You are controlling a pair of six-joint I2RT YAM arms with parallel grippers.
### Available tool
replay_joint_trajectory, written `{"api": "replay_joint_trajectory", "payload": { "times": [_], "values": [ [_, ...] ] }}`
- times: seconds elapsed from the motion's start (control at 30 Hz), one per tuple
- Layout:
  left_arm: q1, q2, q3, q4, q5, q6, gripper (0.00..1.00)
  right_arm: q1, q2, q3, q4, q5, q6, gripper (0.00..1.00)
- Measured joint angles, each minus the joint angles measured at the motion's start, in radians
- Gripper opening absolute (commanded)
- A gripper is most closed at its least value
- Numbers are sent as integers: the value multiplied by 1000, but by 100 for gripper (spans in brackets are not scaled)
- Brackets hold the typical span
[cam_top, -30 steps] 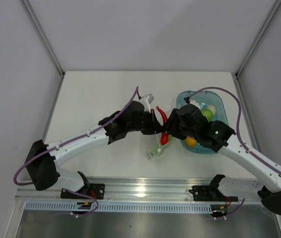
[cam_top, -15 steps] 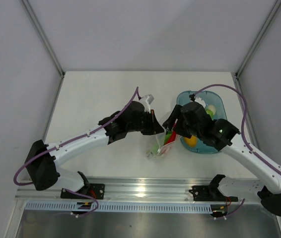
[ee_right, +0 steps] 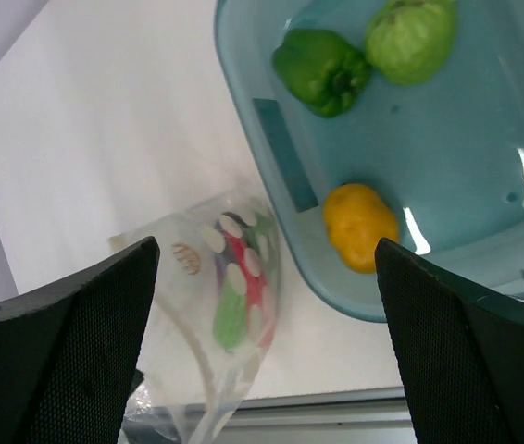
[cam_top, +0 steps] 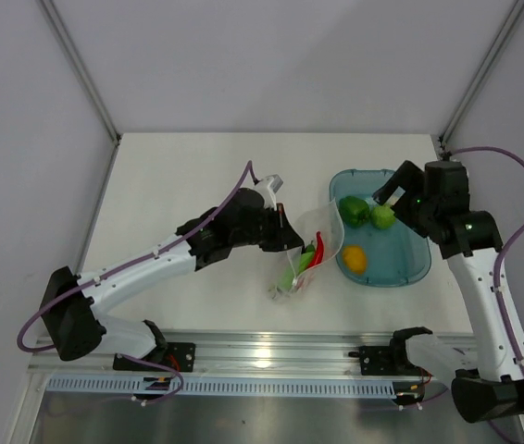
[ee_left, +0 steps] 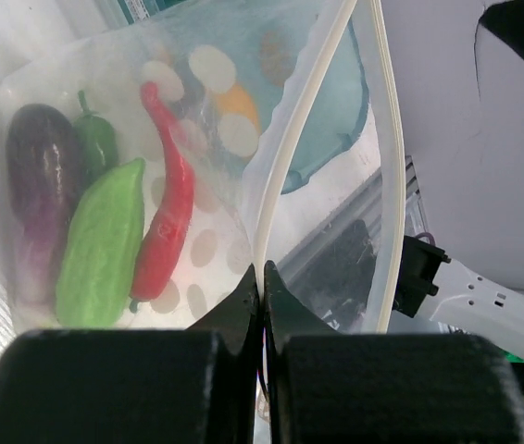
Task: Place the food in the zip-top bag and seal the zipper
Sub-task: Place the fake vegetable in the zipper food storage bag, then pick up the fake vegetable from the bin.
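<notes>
The clear zip-top bag (cam_top: 310, 248) hangs open beside the tray, held up by my left gripper (cam_top: 290, 237), which is shut on one strip of the zipper (ee_left: 290, 157). In the left wrist view the fingertips (ee_left: 248, 296) pinch that strip, and inside the bag lie a purple eggplant (ee_left: 35, 185), a green cucumber (ee_left: 105, 245), a red chili (ee_left: 169, 213) and a small dark green piece (ee_left: 95, 139). My right gripper (cam_top: 390, 190) is open and holds nothing, raised over the tray's far side. Below it lie a green pepper (ee_right: 322, 60), a pale green fruit (ee_right: 410, 37) and a yellow-orange fruit (ee_right: 359, 227).
The teal-blue translucent tray (cam_top: 387, 279) sits at the table's right, touching or nearly touching the bag's mouth. A metal rail (cam_top: 271, 350) runs along the near edge. Grey walls enclose the table on three sides.
The red chili went from my right gripper into the bag. My right gripper opened wide and pulled back up and to the right, over the tray. My left gripper kept its hold.
</notes>
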Motion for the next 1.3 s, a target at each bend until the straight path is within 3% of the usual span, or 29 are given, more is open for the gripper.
{"api": "replay_joint_trajectory", "payload": {
  "times": [0.13,0.27,0.37,0.53,0.77,1.07,1.3],
  "values": [
    [1,0,0,-2,0,3,0,-212,24,-2,10,-130,-79,99],
    [2,0,0,-2,0,4,1,-291,98,-16,42,-209,-144,99],
    [3,0,0,-2,1,4,1,-280,208,-29,88,-256,-216,99],
    [3,0,0,-2,9,6,1,-183,442,-23,179,-210,-335,99],
    [4,0,0,-2,12,16,1,-151,717,84,225,-159,-442,97],
    [4,6,-2,-1,37,23,1,-67,772,142,281,-45,-567,95],
    [4,11,-2,0,43,23,1,-93,863,201,285,-31,-620,84]
  ]
}}
